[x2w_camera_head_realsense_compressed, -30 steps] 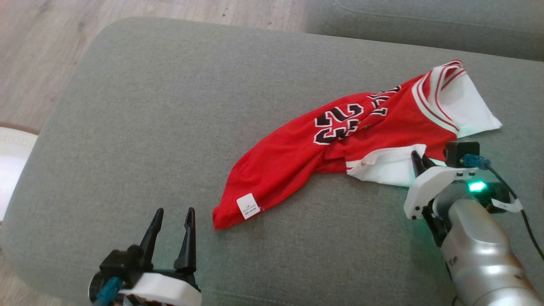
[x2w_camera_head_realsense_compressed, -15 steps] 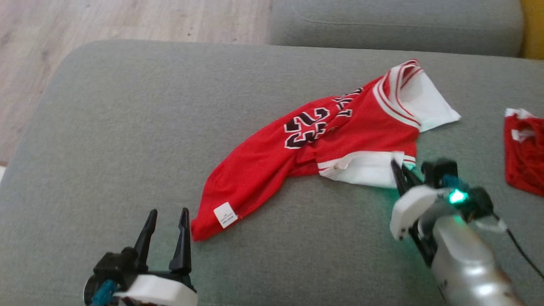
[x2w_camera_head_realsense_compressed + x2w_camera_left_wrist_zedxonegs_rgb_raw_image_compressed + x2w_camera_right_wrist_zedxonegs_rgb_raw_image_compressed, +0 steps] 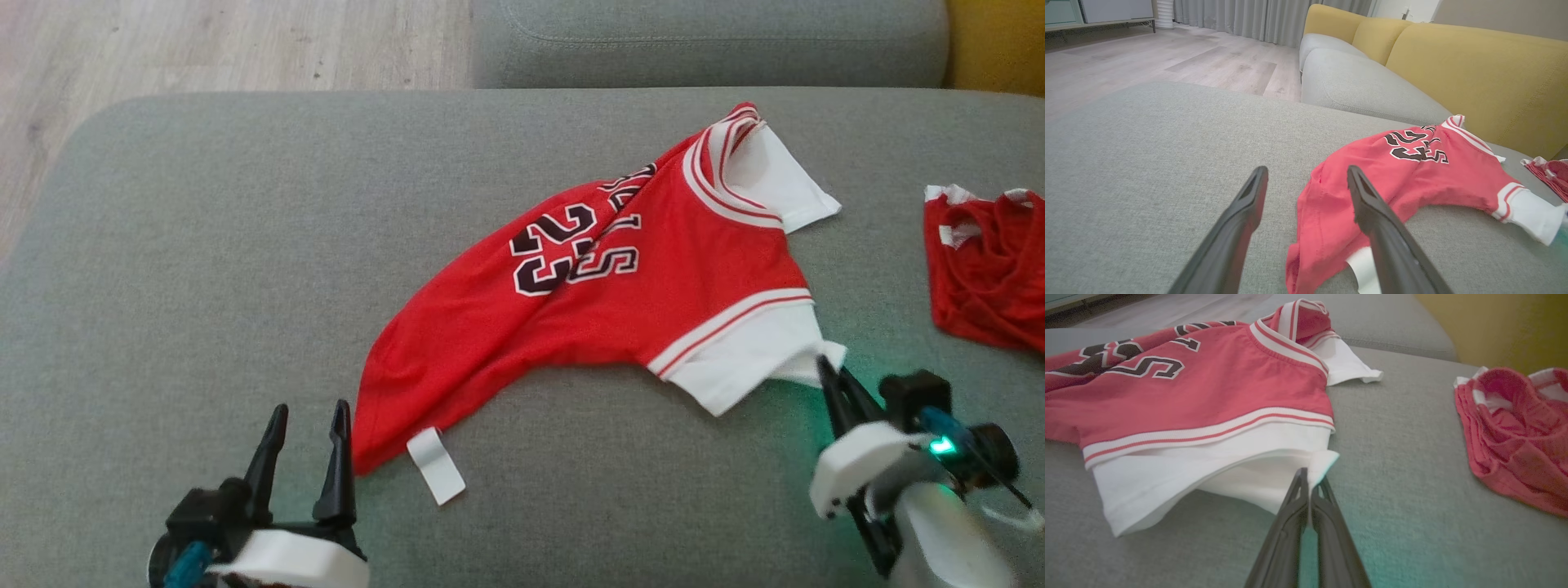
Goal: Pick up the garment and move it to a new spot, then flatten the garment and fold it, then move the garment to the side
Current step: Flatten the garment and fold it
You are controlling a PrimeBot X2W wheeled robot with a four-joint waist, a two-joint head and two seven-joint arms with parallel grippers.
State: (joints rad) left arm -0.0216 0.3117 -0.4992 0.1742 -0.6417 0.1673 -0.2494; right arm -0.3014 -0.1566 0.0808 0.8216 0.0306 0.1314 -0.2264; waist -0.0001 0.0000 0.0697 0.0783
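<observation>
The right end effector (image 3: 826,369) is clamped on a white sleeve of the garment (image 3: 604,318). The left end effector (image 3: 312,408) gapes wide just beside the hem.

The right gripper (image 3: 823,366), jaws pressed together on the corner of the white sleeve (image 3: 747,367), now sits nearer the robot. The once-bunched sleeve lies spread just beyond its tips, striped trim showing, and the garment (image 3: 571,318) lies wider and flatter. Beside the left gripper (image 3: 306,412), the label (image 3: 435,467) seems flipped off the hem.

Right hand (image 3: 1309,477) pinching white sleeve (image 3: 1208,473) of red jersey (image 3: 1200,396), red shorts (image 3: 1515,433) apart
</observation>
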